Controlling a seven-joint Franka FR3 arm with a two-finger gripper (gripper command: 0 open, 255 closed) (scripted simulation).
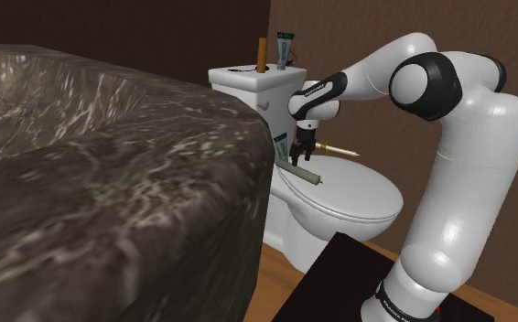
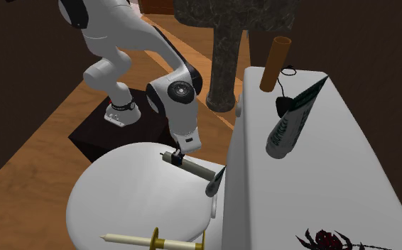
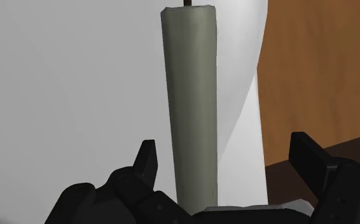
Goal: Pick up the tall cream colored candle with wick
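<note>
A thick pale grey-cream candle (image 1: 304,172) with a dark wick lies flat on the closed white toilet lid (image 1: 362,190), close to the tank. In the second exterior view the candle (image 2: 191,165) lies on the lid (image 2: 118,195), wick end under the hand. My black gripper (image 1: 303,150) (image 2: 185,151) points down right over it. In the wrist view the gripper (image 3: 225,147) is open. The candle (image 3: 190,102) runs lengthwise between the fingers, nearer the left finger (image 3: 148,156), and neither finger touches it.
A thin cream taper with a brass ring (image 1: 341,149) (image 2: 153,243) and a small tube (image 1: 283,146) (image 2: 214,182) also lie on the lid. On the tank (image 2: 320,185) stand a brown cylinder (image 2: 275,64) and a green-white tube (image 2: 292,117). A dark marble pedestal sink fills the shoulder view's left.
</note>
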